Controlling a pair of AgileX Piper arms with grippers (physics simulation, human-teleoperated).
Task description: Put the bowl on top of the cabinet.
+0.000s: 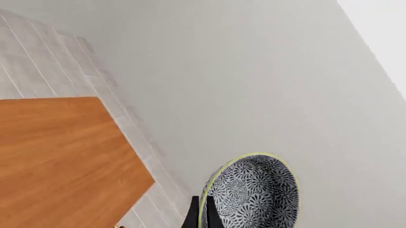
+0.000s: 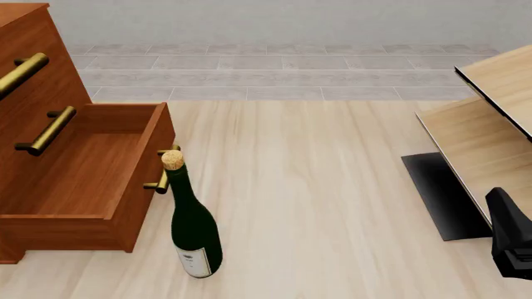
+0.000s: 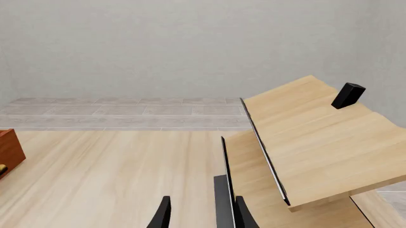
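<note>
In the left wrist view the bowl (image 1: 254, 190) shows its blue-and-white patterned inside and a pale greenish rim. My left gripper (image 1: 203, 213) is shut on that rim, one dark finger on each side. The flat reddish-brown top of the cabinet (image 1: 57, 156) lies beyond and to one side of the bowl. In the front view the cabinet (image 2: 33, 118) stands at the left with brass bar handles and one drawer (image 2: 91, 180) pulled open; neither the bowl nor the left arm appears there. My right gripper (image 3: 203, 217) is open and holds nothing.
A dark green corked wine bottle (image 2: 193, 230) stands upright just in front of the open drawer. Pale light-wood furniture (image 2: 490, 106) with a black base (image 2: 440, 193) fills the right side, and a small black block (image 3: 348, 95) sits on it. Part of the right arm (image 2: 511, 243) shows at lower right.
</note>
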